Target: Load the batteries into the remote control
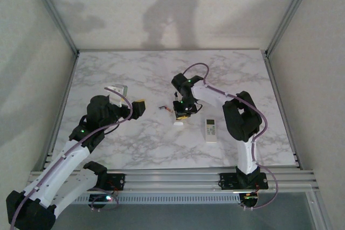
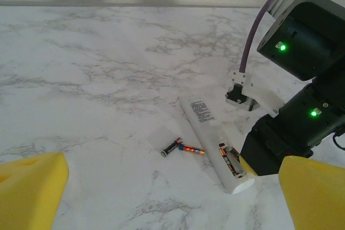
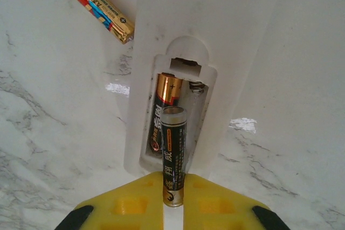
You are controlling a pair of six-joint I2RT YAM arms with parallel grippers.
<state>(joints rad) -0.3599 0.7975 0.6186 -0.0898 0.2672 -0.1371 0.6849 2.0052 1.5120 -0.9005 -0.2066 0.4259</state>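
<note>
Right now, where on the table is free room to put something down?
The far table edge is bare, and the near strip between the left arm and the second remote. Crowded around the open remote, the right hand and two loose batteries.

right gripper pinches battery over remote (another seated inside)

Seen from above, the right pincer covers most of the white remote, and the loose batteries on the desk are specks too small to count. At the right wrist, the remote's far end and a colourful battery run off the top edge, while the black battery between the pads hides part of its slot. The yellow fingers of the left pincer are cut off at the bottom of its wrist view.
</note>
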